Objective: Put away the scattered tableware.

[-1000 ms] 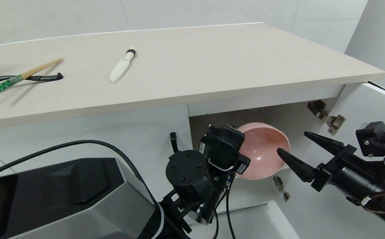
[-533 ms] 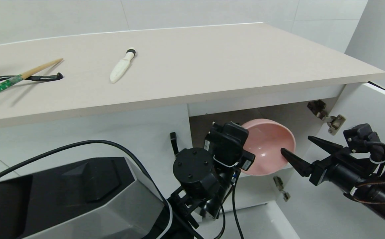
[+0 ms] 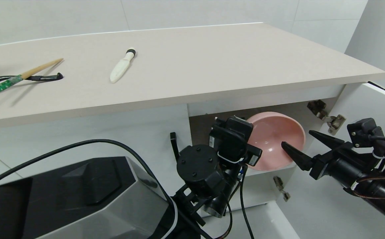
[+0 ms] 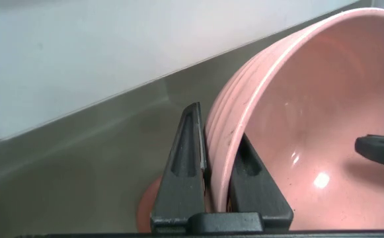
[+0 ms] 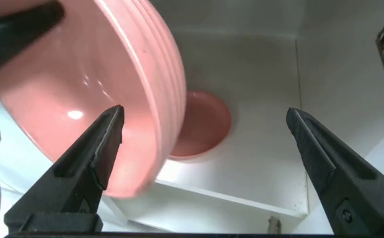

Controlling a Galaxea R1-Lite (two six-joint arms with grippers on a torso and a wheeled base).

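- In the mouth of the open cabinet [image 3: 199,124], head view: the bowl [image 3: 275,139] hangs tilted, its hollow facing the right gripper [image 3: 296,138], which has its fingers spread wide, close by the rim. Up on the counter [image 3: 212,59] lies a white knife [image 3: 122,65].
- Left wrist view: the left gripper [image 4: 217,142] is clamped on the bowl [image 4: 310,132], one finger outside the wall, one inside.
- Right wrist view: the right gripper [image 5: 203,114] has its fingers well apart. The bowl [image 5: 99,79] tilts above the shelf [image 5: 258,178], where a pink plate [image 5: 208,129] lies flat.

Ribbed pink bowl [image 3: 275,139] tilted in cupboard [image 3: 199,127] opening; white utensil [image 3: 122,66] flat on counter [image 3: 212,63].
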